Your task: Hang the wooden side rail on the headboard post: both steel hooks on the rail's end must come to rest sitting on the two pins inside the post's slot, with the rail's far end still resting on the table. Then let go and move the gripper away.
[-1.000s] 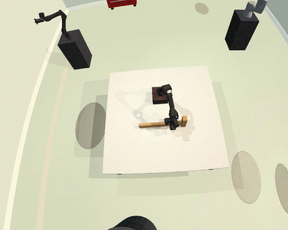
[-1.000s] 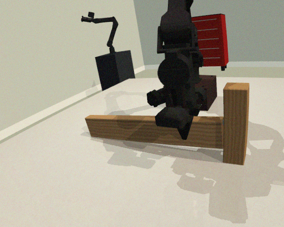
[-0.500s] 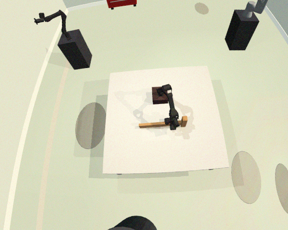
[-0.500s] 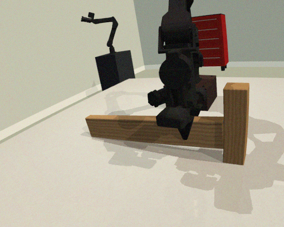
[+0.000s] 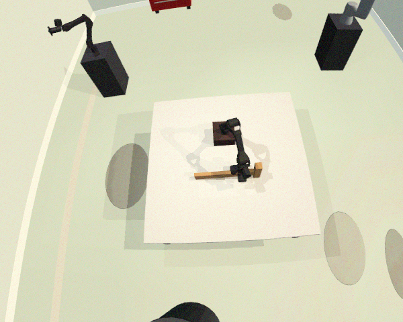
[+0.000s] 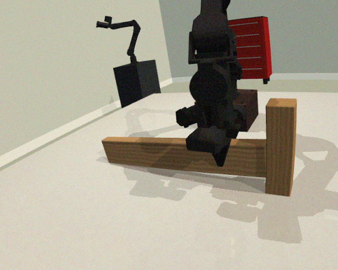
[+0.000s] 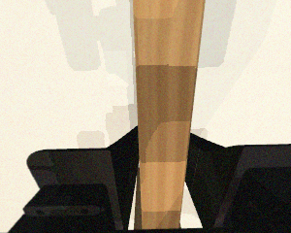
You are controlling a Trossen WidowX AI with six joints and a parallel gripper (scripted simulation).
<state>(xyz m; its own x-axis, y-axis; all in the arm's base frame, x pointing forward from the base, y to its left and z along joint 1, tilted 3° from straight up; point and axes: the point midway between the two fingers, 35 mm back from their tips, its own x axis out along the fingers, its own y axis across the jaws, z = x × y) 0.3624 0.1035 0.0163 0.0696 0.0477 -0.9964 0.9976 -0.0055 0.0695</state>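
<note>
The wooden rail (image 5: 208, 174) (image 6: 157, 157) (image 7: 165, 92) slopes a little, its far left end low at the table and its right end raised. My gripper (image 5: 242, 173) (image 6: 223, 149) (image 7: 154, 129) is shut on the rail near its right end, one finger on each side. The headboard post (image 5: 258, 170) (image 6: 279, 151) stands upright on the table. The rail's right end meets the post's side with no gap visible in the exterior view. The hooks, pins and slot are hidden, so I cannot tell whether the hooks sit on the pins.
My arm's base is on a dark brown block (image 5: 224, 141) (image 6: 249, 111) behind the rail, on the white table (image 5: 195, 215) (image 6: 76, 217). Beyond the table stand another arm on a black pedestal (image 5: 107, 74) (image 6: 137, 82) and a red cabinet (image 5: 170, 4) (image 6: 250, 49).
</note>
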